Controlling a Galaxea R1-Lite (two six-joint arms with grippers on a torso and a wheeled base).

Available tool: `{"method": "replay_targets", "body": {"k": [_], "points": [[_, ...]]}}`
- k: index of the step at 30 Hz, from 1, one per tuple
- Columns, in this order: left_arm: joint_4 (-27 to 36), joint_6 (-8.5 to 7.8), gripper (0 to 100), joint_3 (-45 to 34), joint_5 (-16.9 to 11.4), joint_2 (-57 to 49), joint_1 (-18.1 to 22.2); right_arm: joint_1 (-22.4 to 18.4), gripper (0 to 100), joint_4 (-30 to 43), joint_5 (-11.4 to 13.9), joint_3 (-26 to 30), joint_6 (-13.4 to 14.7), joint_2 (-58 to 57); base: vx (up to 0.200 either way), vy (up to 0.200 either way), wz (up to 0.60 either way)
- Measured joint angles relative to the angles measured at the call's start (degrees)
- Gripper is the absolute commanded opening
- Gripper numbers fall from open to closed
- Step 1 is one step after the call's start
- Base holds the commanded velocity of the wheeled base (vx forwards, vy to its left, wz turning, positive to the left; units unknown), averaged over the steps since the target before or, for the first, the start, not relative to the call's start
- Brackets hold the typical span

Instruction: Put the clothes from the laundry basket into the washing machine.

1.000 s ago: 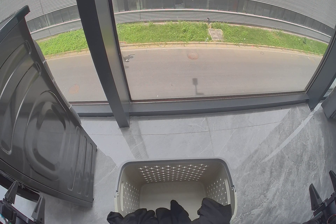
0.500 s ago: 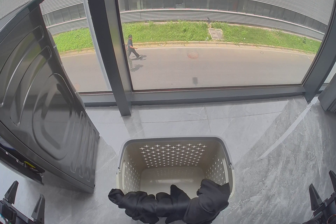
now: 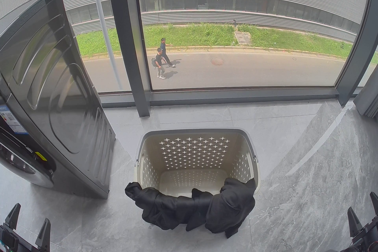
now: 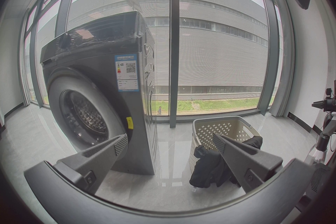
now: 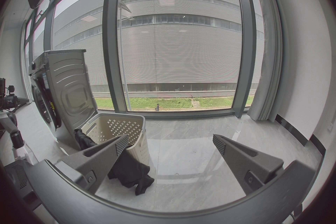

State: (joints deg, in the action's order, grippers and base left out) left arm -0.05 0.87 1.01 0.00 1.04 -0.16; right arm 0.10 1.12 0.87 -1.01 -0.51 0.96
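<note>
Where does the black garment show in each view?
Head view: black garment draped over the laundry basket's near rim, low centre.
Left wrist view: garment hangs over the basket rim farthest from the window.
Right wrist view: garment hangs down the basket's outer wall.
Shared landmark: the star-perforated basket.

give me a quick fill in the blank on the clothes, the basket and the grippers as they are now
1. The black clothes hang over the near rim of the ____.
2. The basket stands to the robot's ____ of the washing machine.
3. The left gripper and the right gripper both have their fingers ____.

Missing words: basket; right; open
</note>
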Motion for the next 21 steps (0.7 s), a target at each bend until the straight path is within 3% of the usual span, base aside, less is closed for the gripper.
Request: {"method": "replay_targets", "body": {"k": [3, 21], "points": [[-0.05, 0.0, 100, 0.0, 0.0, 0.0, 0.0, -0.02, 100, 0.02, -0.02, 0.0, 0.0, 0.0, 0.0, 0.0, 0.0], [0.0, 0.26, 100, 0.0, -0.1, 0.0, -0.05, -0.02, 100, 0.02, 0.09, 0.0, -0.02, 0.0, 0.0, 0.2, 0.0]]}}
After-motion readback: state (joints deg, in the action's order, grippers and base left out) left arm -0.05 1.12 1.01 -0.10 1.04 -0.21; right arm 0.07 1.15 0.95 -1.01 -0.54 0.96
